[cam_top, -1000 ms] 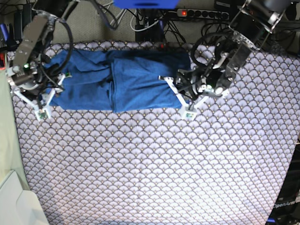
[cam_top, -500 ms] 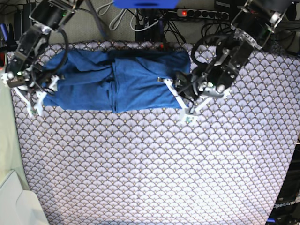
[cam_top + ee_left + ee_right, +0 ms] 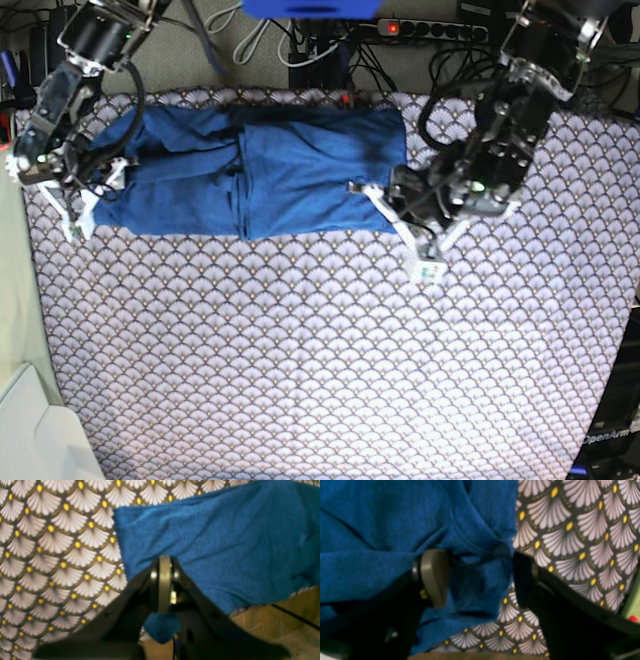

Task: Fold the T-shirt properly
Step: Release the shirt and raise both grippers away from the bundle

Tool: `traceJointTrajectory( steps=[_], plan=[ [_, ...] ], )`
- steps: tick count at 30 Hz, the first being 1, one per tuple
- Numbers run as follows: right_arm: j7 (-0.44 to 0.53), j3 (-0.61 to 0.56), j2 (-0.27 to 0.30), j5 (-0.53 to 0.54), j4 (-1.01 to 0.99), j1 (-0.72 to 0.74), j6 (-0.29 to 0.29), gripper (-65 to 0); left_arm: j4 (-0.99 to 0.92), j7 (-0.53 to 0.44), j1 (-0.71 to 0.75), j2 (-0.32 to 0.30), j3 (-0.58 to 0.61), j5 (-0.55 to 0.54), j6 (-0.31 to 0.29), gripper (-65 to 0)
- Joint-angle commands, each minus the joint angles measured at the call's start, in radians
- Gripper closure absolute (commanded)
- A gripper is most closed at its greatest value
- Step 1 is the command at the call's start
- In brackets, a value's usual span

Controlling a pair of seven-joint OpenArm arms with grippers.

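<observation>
The blue T-shirt lies folded into a long band across the far side of the patterned table cover. My left gripper is at the band's right end, shut and empty above the T-shirt. In the left wrist view its pads press together, the T-shirt lies beneath them, and a blue scrap shows below. My right gripper is at the band's left end. In the right wrist view it stands open, with bunched T-shirt fabric between the fingers.
Cables and a power strip run behind the table's far edge. A pale green surface and a white object border the left side. The cover's edge and beige floor show just behind the shirt's right end.
My right gripper has shifted left and down at the shirt's left end. The left gripper has moved a little right and toward the front, still shut and empty.
</observation>
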Motion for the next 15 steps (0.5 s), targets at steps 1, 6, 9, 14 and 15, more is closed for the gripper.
traceJointTrajectory(
  steps=[1,6,9,14,15],
  plan=[
    [0.013,0.001,0.007,-0.01,-0.002,0.012,0.003,-40.1,0.028,0.0,-0.022,-0.005,-0.025,-0.004,0.007,0.0],
    [0.016,0.001,0.006,-0.01,-0.022,0.012,0.003,-40.1,0.059,0.047,0.001,-0.008,-0.142,-0.004,0.005,0.0],
    [0.016,0.001,0.003,-0.01,-0.022,0.01,0.003,-40.1,0.068,0.063,0.024,-0.008,-0.218,-0.004,0.005,0.0],
    [0.014,0.001,-0.016,-0.01,-0.022,0.01,0.003,-37.7,0.071,0.06,0.056,-0.059,-0.289,-0.004,0.005,0.0],
    [0.014,0.001,-0.019,-0.01,-0.022,0.01,0.003,-35.6,0.071,0.06,0.058,-0.068,-0.298,-0.004,0.005,0.0]
  ],
)
